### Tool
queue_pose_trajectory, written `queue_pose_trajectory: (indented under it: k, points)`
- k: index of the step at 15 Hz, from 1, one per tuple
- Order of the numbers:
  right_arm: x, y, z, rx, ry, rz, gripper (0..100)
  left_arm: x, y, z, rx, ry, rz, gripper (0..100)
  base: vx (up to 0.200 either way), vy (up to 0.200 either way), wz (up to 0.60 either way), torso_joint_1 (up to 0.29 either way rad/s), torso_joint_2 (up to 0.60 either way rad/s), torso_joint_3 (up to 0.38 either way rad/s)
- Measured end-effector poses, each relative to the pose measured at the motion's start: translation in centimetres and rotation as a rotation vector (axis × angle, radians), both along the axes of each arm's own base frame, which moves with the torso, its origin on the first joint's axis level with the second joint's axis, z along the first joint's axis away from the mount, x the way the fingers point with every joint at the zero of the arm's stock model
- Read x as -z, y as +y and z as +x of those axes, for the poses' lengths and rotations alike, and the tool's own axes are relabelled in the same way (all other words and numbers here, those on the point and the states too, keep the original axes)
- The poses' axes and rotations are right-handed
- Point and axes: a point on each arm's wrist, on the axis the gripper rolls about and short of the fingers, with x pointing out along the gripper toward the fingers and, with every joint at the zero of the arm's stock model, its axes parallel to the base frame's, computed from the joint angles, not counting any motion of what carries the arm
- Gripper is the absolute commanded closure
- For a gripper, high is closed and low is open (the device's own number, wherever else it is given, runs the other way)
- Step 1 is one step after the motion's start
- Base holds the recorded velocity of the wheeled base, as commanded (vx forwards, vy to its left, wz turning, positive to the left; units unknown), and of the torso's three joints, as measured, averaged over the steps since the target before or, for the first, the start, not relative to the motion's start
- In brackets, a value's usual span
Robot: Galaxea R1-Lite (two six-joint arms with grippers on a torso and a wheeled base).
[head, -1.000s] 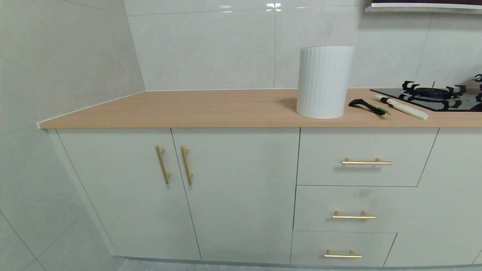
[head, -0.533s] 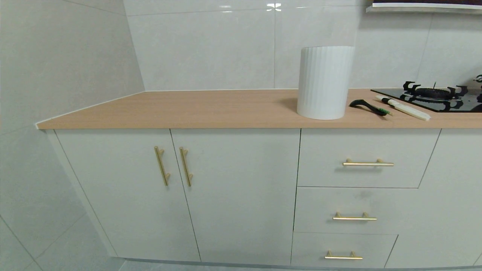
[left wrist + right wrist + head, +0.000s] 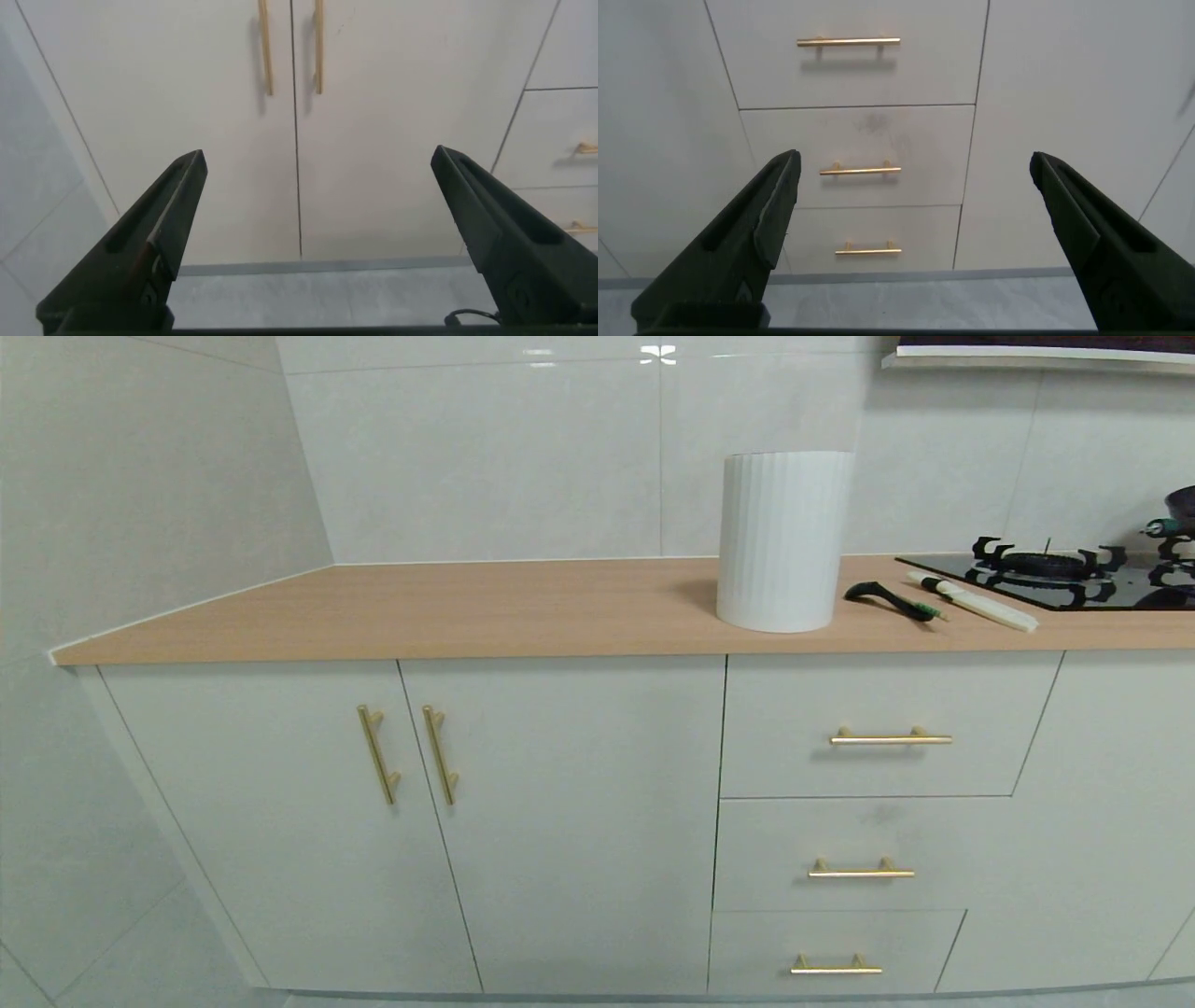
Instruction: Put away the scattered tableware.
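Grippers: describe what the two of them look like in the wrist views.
The left gripper has two matte black fingers, long flat wedges narrowing to blunt tips, each with a shallow groove along its face. A thin dark cable loops near one base. The right gripper looks the same.

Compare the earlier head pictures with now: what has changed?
Only the camera moved: the whole head view slid sideways. The white ribbed container, black utensil and white utensil lie on the counter as before; nothing was grasped or released.
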Motion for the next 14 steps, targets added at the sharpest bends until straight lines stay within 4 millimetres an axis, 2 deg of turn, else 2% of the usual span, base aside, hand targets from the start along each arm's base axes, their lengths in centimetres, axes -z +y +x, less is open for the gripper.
queue_pose_trajectory:
  k: [2,8,14]
  points:
    - [0.0,0.0,0.0,-0.001,0.0,0.0,0,0.0,0.0,0.0,0.0,0.0,0.0,0,0.0,0.0,0.0,0.0,0.0,0.0]
    - [0.0,0.0,0.0,-0.001,0.0,0.001,0,0.0,0.0,0.0,0.0,0.0,0.0,0,0.0,-0.2,0.0,0.003,0.01,0.002]
    - [0.01,0.0,0.01,-0.001,0.001,-0.005,0,0.0,0.0,0.0,0.0,0.0,0.0,0,0.0,0.0,0.0,0.0,0.0,0.0]
